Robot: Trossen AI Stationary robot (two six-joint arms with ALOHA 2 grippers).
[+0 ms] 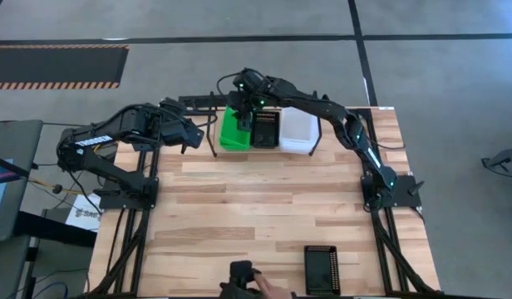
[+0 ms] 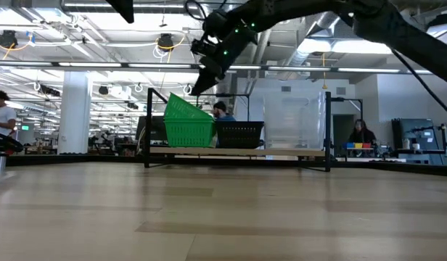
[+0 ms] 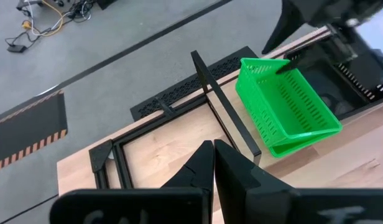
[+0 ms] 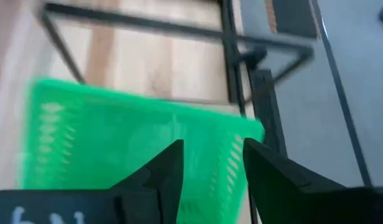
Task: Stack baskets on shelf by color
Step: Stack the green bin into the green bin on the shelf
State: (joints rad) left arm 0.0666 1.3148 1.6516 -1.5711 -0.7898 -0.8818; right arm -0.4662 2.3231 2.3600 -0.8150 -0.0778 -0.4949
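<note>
Pale butcher-block wooden table, planks running lengthwise, black tube frame along both edges. At its far edge, the shelf, a thin black wire rack. On the shelf, three side by side: green baskets at the left end, the top one tilted on the stack beneath; black mesh baskets in the middle; clear baskets at the right end. Directly above the green stack, right gripper, fingers spread, released, gripping nothing. Left of the shelf, left gripper, clenched on nothing. Opposite the shelf at the near edge, one more black mesh basket beside a person's hand. Beyond the shelf: grey concrete floor, black floor lines, hazard striping; open hall with white columns, ceiling lights, people at desks.
</note>
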